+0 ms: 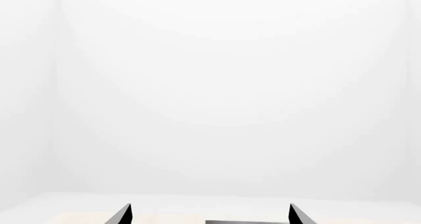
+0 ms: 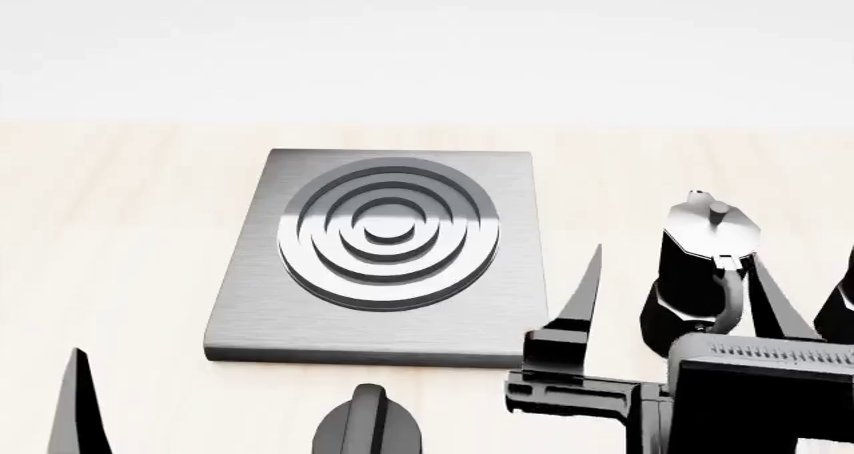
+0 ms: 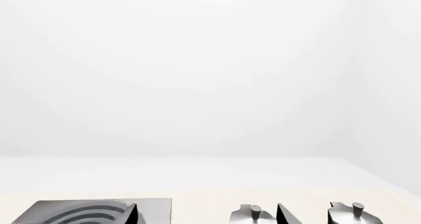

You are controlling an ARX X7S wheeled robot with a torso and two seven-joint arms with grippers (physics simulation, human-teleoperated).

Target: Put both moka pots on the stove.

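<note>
The stove [image 2: 387, 254] lies flat in the middle of the light wooden table; it also shows in the right wrist view [image 3: 98, 211], and its edge shows in the left wrist view [image 1: 247, 222]. One moka pot [image 2: 701, 274] stands upright right of the stove. The second moka pot [image 2: 841, 314] is cut off by the right edge. My right gripper [image 2: 679, 269] is open, its fingers either side of the nearer pot without touching it. In the right wrist view [image 3: 209, 215] that pot's lid [image 3: 253, 215] sits between the fingers and the other lid [image 3: 355, 213] outside. My left gripper [image 1: 210, 215] is open and empty.
A squat black round knob [image 2: 367, 424] sits on the table just in front of the stove. One left finger [image 2: 74, 404] shows at the bottom left. The table's far edge meets a plain white wall [image 2: 427, 54].
</note>
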